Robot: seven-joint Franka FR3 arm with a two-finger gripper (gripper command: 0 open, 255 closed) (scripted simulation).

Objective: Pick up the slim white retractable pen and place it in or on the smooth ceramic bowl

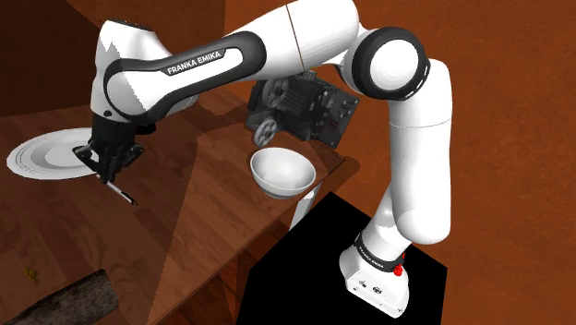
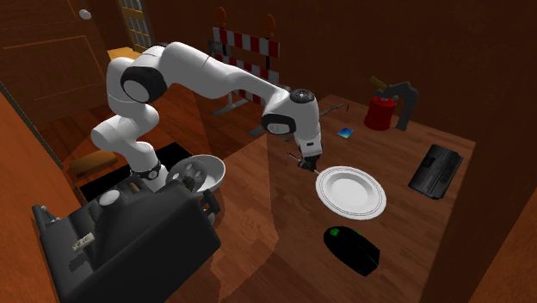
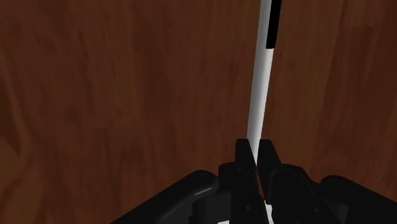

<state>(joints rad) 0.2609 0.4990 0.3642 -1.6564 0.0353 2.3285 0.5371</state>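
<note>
You have the wooden table (image 2: 284, 225) spread under the white arm (image 1: 411, 120), which reaches out across it. The white plate (image 1: 44, 153) lies just beside the hand, and the white bowl (image 1: 282, 173) sits well apart from it, near the stand (image 1: 309, 272). Your black gripper (image 3: 256, 151) is clamped on one end of the slim white pen (image 3: 261, 83), and the rest of its shaft pokes out past the fingertips.

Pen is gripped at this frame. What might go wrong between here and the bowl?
1. The end effector clasps the pen near one end, with most of its length sticking out, so it may pivot or slip in transit.
2. The bowl sits close to the edge of the table, beside a dark machine; the protruding pen might catch either.
</note>
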